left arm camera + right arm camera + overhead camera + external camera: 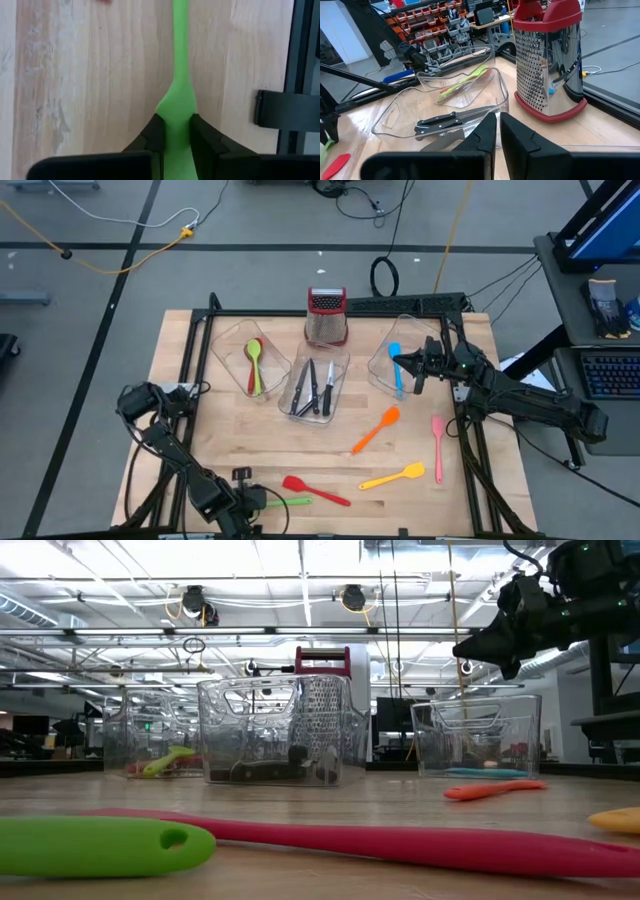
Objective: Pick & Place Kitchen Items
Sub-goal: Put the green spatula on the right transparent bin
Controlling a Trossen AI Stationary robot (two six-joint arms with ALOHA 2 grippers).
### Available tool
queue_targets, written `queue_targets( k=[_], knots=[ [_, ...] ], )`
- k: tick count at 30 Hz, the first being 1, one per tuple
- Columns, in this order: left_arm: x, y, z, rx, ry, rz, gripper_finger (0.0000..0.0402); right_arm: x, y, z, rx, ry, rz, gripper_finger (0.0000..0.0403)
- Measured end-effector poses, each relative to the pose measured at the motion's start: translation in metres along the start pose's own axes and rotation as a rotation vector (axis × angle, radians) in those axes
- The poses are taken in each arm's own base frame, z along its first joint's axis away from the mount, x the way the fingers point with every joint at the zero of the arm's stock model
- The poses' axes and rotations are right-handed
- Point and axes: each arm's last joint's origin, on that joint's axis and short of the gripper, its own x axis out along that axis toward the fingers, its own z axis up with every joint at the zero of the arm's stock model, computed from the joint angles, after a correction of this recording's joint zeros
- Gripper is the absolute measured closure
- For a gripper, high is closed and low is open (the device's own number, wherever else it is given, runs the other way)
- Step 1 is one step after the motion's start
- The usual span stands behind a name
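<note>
The left gripper (174, 137), at the table's near left edge, is closing on the flat-lying green spatula (179, 75) narrowly near one end, so lifting may let it swivel or slip free.

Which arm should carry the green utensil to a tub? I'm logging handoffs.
Left: its tool is already closing on the green silicone utensil at the table's near edge. The right tool hovers shut above the far tub.
</note>
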Motion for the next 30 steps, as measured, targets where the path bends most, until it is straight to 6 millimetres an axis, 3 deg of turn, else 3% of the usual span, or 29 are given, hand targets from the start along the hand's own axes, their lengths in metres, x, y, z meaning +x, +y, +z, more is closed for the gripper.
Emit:
queue_targets(
  k=[5, 8, 13, 16, 22, 26, 30],
  knots=[
    [-0.002, -0.001, 0.001, -0.018, 0.001, -0.004, 0.0352, 0.000, 0.001, 0.000, 0.008, 0.005, 0.019, 0.0385],
    [-0.013, -0.003, 0.002, -0.043, -0.017, -0.035, 0.0352, 0.000, 0.001, 0.000, 0.022, 0.005, 0.018, 0.0385],
    [-0.053, -0.001, 0.003, -0.089, -0.159, -0.062, 0.0354, 0.000, 0.001, 0.000, 0.025, 0.005, 0.019, 0.0385],
    [-0.081, -0.001, 0.005, -0.099, -0.289, -0.096, 0.0400, 0.000, 0.001, 0.000, 0.034, 0.005, 0.022, 0.0385],
    [-0.117, 0.009, 0.014, -0.063, -0.495, -0.080, 0.0398, 0.000, 0.004, 0.001, 0.076, 0.012, 0.131, 0.0385],
    [-0.126, 0.019, 0.030, -0.013, -0.568, -0.058, 0.0398, 0.000, 0.009, 0.003, 0.124, 0.035, 0.278, 0.0385],
    [-0.126, 0.033, 0.047, 0.010, -0.539, -0.049, 0.0399, 0.001, 0.013, 0.001, 0.154, 0.056, 0.313, 0.0385]
  ],
)
